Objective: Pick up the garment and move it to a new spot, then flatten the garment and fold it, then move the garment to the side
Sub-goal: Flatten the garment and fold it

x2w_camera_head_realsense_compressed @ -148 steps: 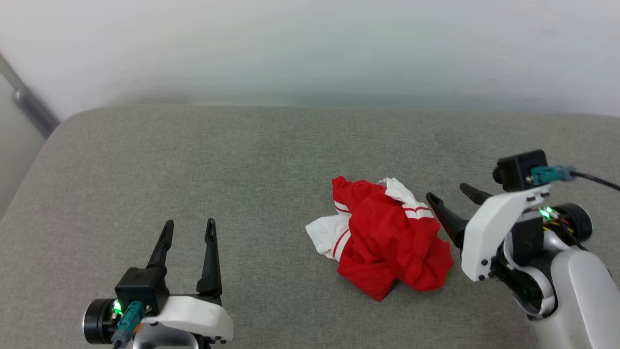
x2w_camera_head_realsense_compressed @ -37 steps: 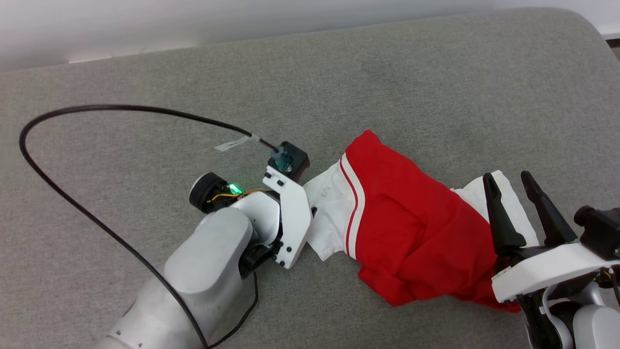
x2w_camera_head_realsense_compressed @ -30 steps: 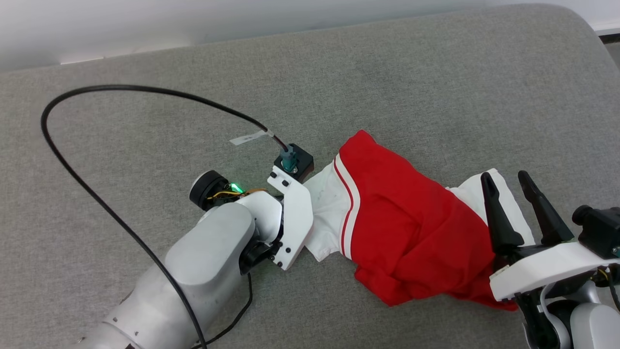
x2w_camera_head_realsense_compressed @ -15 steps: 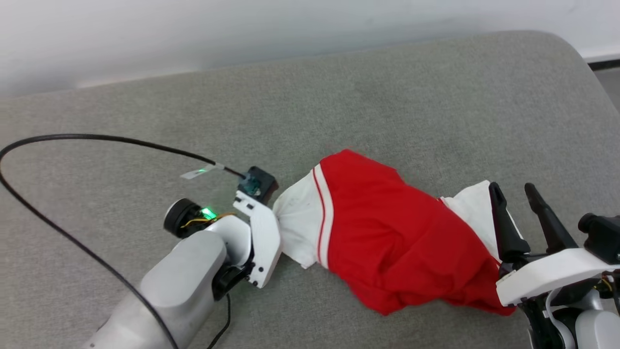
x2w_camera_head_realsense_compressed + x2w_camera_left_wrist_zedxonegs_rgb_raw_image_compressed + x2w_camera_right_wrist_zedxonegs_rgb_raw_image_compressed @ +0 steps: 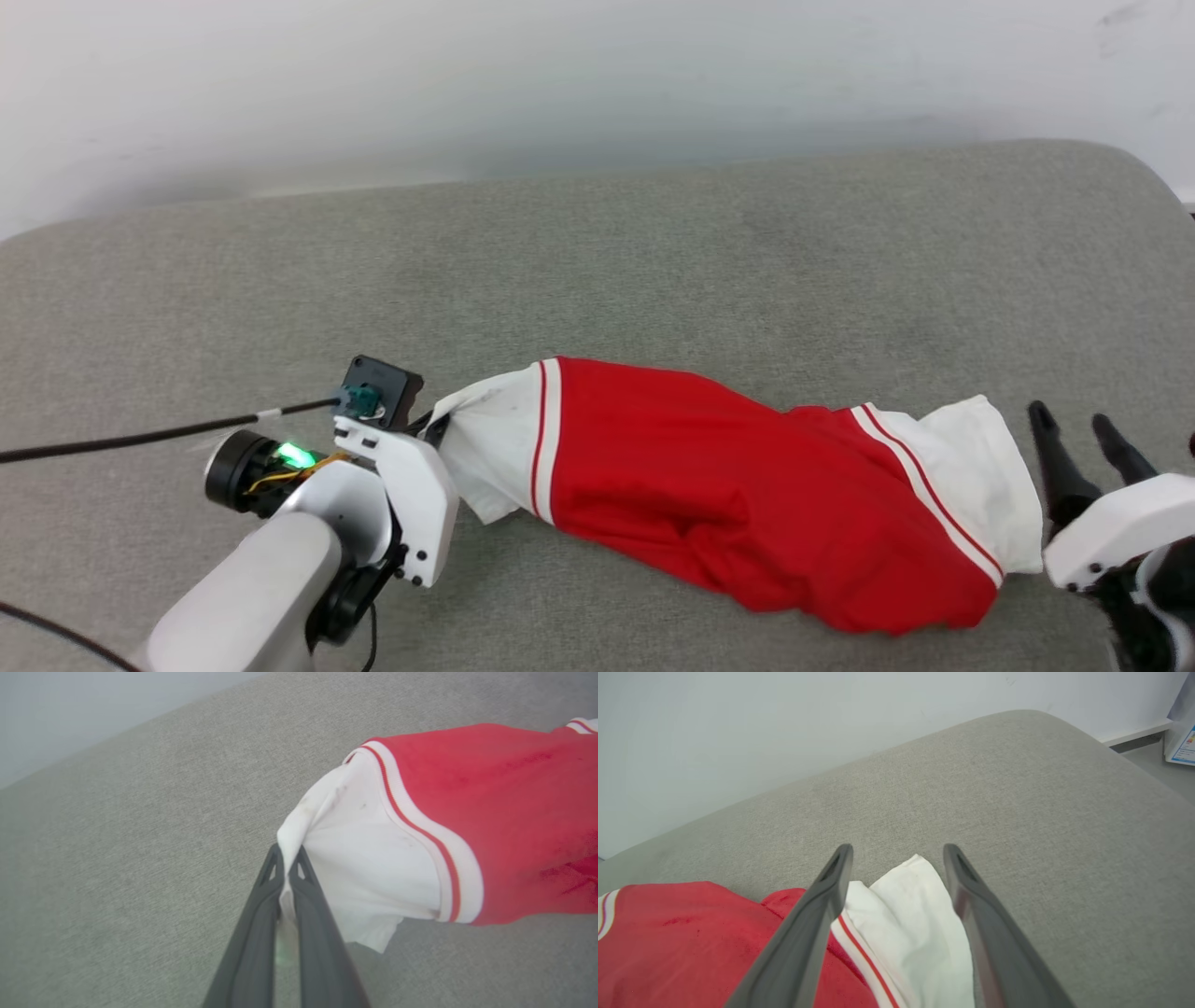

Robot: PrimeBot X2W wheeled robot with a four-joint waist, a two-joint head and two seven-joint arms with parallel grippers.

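1. Stretched out since the earliest picture, where it lay as a crumpled heap, the garment [image 5: 728, 504] now runs as a long band across the grey cushion [image 5: 653, 261]. The head camera has also shifted, so part of that apparent change is the view's own.
2. Left gripper [image 5: 286, 856]: jaws together, clamped on the edge of one white sleeve [image 5: 364, 858]. The cloth fans out from the pinch and looks taut.
3. Right gripper [image 5: 899, 851]: jaws apart, gripping nothing. The other white sleeve [image 5: 915, 919] lies under and between the fingers in the right wrist view; in the head view it is just beside them. Contact cannot be told.
4. Condition of the garment: the red body is bunched and rolled over on itself, with creases along its lower edge. No numerals are visible.
5. Progress, as a judgement: the pick-up and relocation appear done or nearly so, and spreading has begun at one sleeve only.
6. Outstanding: securing the right-hand sleeve, flattening the body properly, folding, then moving the garment to the side, so most of the task remains.
7. Risk noted: pulling from one corner alone may drag the cloth rather than open it.
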